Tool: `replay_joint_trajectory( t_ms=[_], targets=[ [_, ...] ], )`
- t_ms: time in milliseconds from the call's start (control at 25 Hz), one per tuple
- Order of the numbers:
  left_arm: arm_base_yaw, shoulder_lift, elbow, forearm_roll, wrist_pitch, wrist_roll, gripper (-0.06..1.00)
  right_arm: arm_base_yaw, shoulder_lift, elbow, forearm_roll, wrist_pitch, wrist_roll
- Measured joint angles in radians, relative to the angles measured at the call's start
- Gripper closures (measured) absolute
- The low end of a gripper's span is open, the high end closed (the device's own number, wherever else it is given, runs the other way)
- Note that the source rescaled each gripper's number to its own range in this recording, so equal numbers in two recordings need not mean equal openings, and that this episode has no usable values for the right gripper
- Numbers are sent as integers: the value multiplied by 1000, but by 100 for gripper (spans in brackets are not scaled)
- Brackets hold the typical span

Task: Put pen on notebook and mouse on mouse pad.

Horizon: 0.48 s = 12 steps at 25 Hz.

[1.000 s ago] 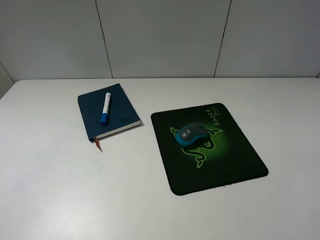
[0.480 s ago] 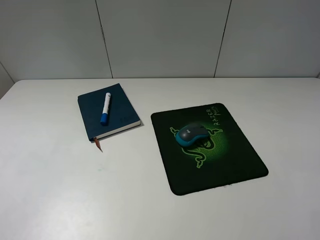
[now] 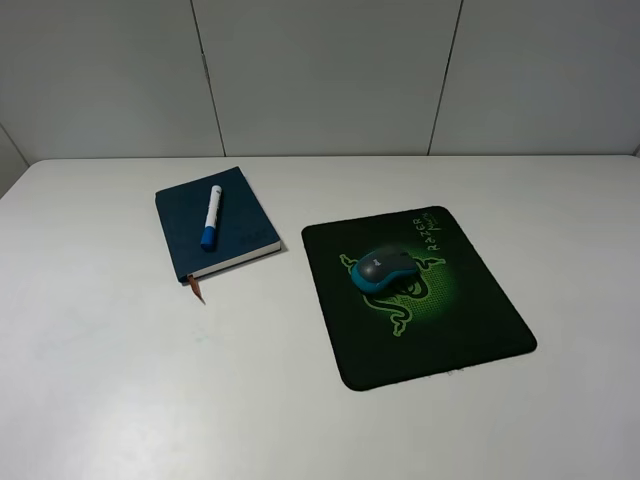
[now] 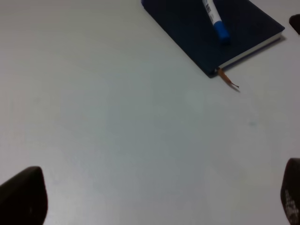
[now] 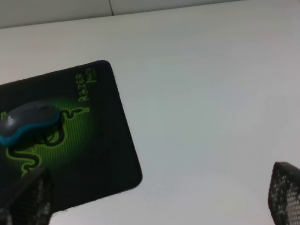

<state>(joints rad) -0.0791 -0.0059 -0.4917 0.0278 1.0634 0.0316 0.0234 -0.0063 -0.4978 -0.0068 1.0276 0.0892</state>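
Note:
The pen (image 3: pixel 210 216), white with a blue cap, lies on the dark blue notebook (image 3: pixel 240 225) at the table's left; both also show in the left wrist view as pen (image 4: pixel 214 18) and notebook (image 4: pixel 187 33). The grey and teal mouse (image 3: pixel 382 268) rests on the black mouse pad (image 3: pixel 470 320) with its green emblem. Neither arm appears in the exterior view. My left gripper (image 4: pixel 157 201) hangs open over bare table, well short of the notebook. My right gripper (image 5: pixel 157 197) is open too, beside the mouse pad (image 5: pixel 108 140) and away from the mouse (image 5: pixel 28 122).
A white table (image 3: pixel 100 380) carries everything, with a grey panelled wall (image 3: pixel 330 70) behind its far edge. The notebook's reddish ribbon (image 3: pixel 197 290) sticks out onto the table at its near corner.

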Motion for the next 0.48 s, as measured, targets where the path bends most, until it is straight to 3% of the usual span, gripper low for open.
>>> replay_joint_trajectory(
  t_ms=[480],
  targets=[
    [0,0,0,-1,0,5,-5,0,0,0,7,0,0]
  ],
)
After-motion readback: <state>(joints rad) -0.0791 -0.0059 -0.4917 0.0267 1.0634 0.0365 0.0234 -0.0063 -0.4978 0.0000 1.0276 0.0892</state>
